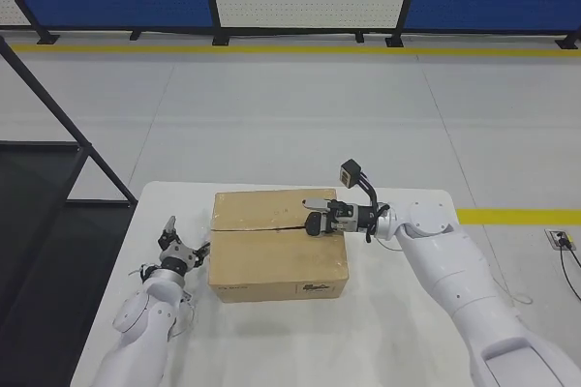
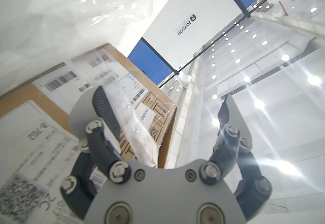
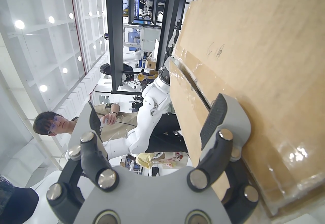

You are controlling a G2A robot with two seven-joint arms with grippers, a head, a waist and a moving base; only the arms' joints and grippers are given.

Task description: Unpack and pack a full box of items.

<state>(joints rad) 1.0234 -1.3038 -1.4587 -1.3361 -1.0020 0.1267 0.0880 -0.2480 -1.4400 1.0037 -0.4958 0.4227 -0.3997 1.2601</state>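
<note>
1. Cardboard box (image 1: 279, 242) sits shut at the centre of the white tabletop (image 1: 397, 319) in the top view. Both top flaps lie flat and meet at a seam (image 1: 261, 228) running left to right across the lid.
2. Progress (judged): very start. No item lies out on the tabletop, so opening the flaps, unpacking and repacking are all left to do. In the right wrist view, clear tape (image 3: 189, 67) lies along the seam with a dark gap between the flaps. Cannot tell whether the tape is cut through.
3. Right claw (image 1: 317, 215): over the right part of the lid, with the arm coming in from the lower right of the frame and the wrist pointing toward frame left. It is spread wide and holds nothing. One finger (image 3: 215, 118) lies at the seam, either touching or just above it; cannot tell which.
4. Left claw (image 1: 186, 238): just beside the box's left wall, roughly at mid-height of the wall, angled up toward the box. It is spread wide with nothing gripped. Crinkled clear film (image 2: 142, 123) on the labelled wall lies near one finger.
</note>
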